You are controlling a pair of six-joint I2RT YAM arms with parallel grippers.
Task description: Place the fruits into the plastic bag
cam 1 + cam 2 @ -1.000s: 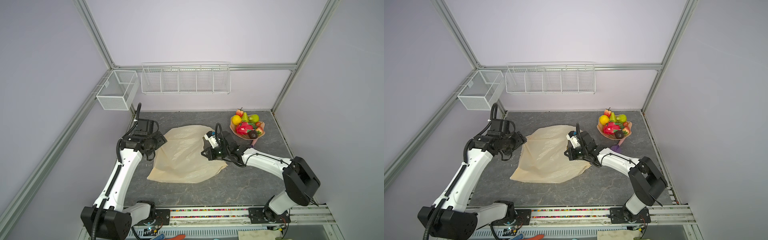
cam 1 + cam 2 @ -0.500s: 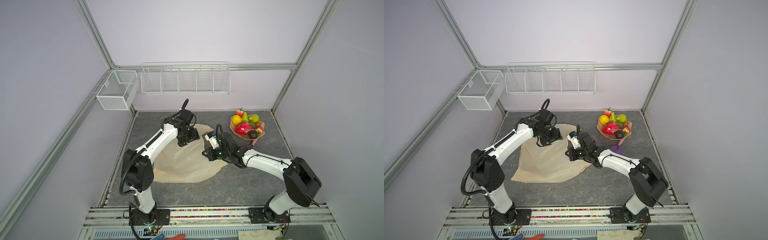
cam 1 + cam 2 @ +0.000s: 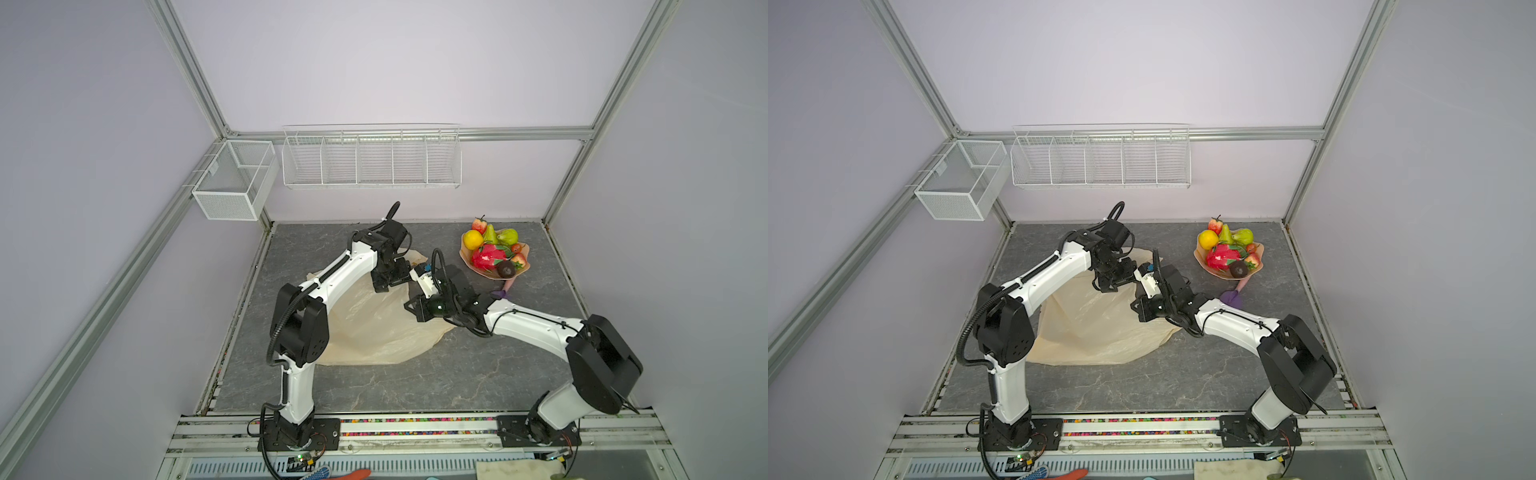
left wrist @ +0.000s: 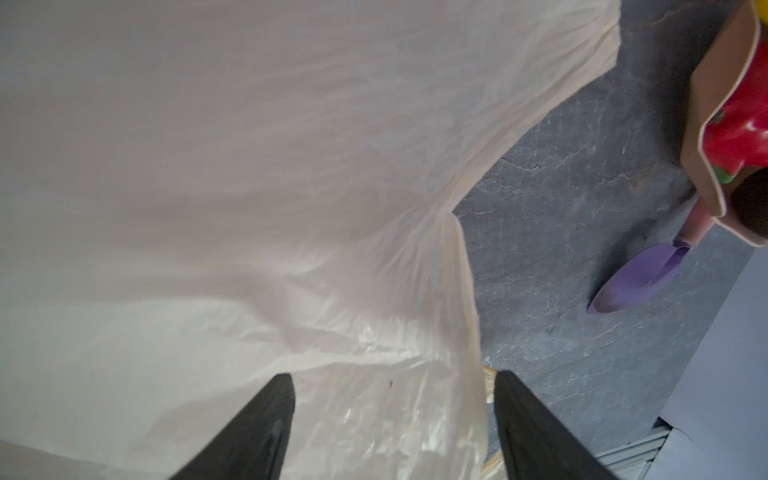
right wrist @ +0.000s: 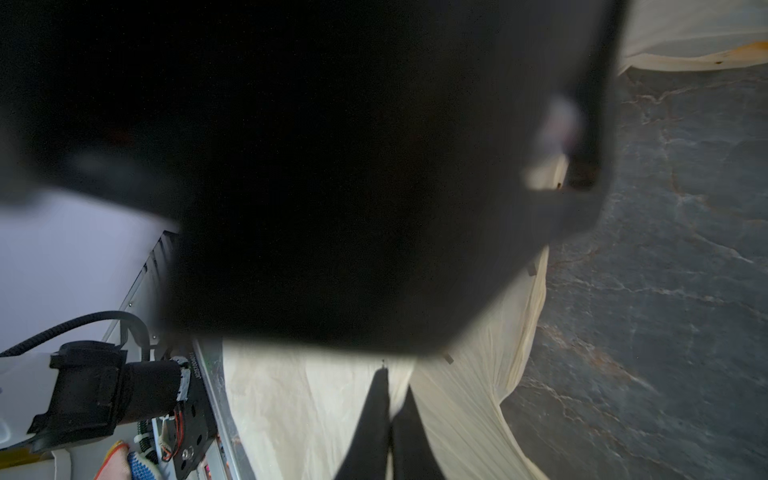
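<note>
Having swung L hand (image 4: 390, 378) across from the bag edge farthest from R hand (image 5: 394, 384), now hovering it just beside R hand, holding it wide over the plastic bag (image 3: 374, 328) rim. Keeping R hand clamped narrow, apparently pinching a fold of film and bunching pleats toward its tips. Prob. setting up a 2nd grip for opening the mouth. Leaving fruits (image 3: 494, 253) in pink dish (image 3: 484, 272) beyond R hand, apart from the bag. Not bagging anything yet; leaving bag flat on worktop (image 3: 415, 386).
</note>
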